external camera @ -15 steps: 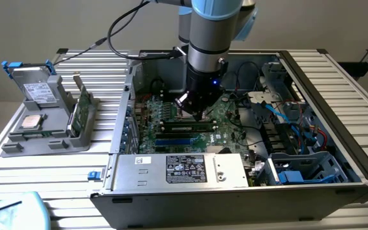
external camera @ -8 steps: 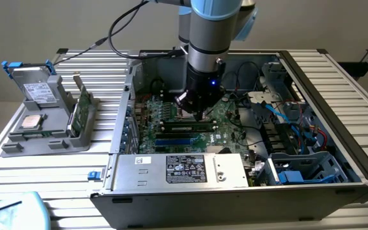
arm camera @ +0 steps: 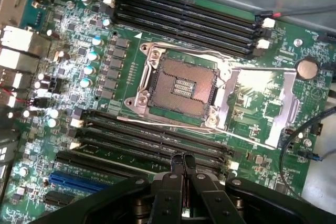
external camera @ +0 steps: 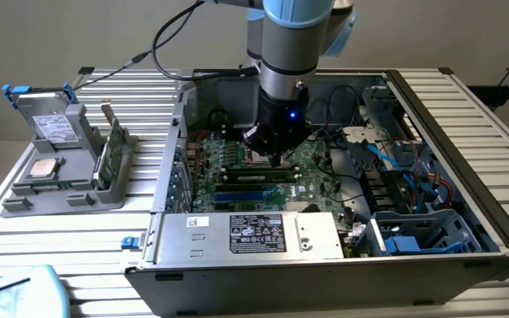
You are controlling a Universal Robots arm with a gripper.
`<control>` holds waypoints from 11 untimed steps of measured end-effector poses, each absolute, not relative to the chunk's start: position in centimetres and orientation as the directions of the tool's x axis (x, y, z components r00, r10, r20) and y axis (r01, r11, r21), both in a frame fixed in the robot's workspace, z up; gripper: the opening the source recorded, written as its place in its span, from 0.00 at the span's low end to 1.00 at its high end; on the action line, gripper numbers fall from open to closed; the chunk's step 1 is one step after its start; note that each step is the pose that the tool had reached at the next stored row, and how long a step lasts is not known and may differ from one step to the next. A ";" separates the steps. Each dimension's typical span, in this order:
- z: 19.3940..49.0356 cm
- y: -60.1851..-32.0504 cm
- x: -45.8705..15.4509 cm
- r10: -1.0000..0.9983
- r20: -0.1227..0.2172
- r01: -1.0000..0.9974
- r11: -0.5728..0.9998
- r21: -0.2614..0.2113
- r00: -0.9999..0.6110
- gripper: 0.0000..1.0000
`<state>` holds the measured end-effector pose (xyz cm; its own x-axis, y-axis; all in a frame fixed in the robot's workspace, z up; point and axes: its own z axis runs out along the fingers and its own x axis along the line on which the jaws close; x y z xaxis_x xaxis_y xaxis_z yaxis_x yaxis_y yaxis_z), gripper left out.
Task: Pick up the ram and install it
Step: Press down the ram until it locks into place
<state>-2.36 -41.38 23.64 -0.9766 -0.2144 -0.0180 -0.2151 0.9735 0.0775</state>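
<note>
While the arm reaches down into the open computer case (external camera: 466, 199), its gripper (arm camera: 184, 162) hangs just above the motherboard (arm camera: 63, 77) with the two fingers (arm camera: 174, 174) pressed together, tip to tip, and nothing between them. In the wrist view the closed tips sit over the bank of dark memory slots (arm camera: 157, 140) that runs alongside the open processor socket (arm camera: 181, 85). That socket shows its bare field of contacts, and its metal retaining frame (arm camera: 262, 106) is swung open beside it. A second bank of dark slots (arm camera: 184, 14) lies on the far side of the socket.

From the exterior view, the gripper (external camera: 277, 158) is poised over the middle of the board, directly above what looks like a memory stick (external camera: 256, 176) already lying seated in one of the slots, though the angle does not let me be sure of that. Blue slots lie just in front of it, and the silver power supply box (external camera: 246, 235) fills the case's near edge.

Outside the case, on the exterior view's left, a grey holder (external camera: 60, 192) rests on the slatted table (external camera: 77, 252). A green card with a metal bracket stands on edge in the holder's side slot, well apart from the gripper. Beside it the square silver processor chip (external camera: 42, 169) lies flat, and the grey drive with blue tabs (external camera: 47, 119) stands behind.
</note>
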 end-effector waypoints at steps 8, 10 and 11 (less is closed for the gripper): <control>23.6 -41.4 -2.4 -0.092 -0.018 -0.093 0.993 0.078 -0.996 0.11; 23.6 -41.4 -2.4 -0.061 -0.018 -0.062 0.995 0.078 -0.998 0.11; 23.6 -41.4 -2.4 -0.045 -0.018 -0.046 0.996 0.078 -0.999 0.11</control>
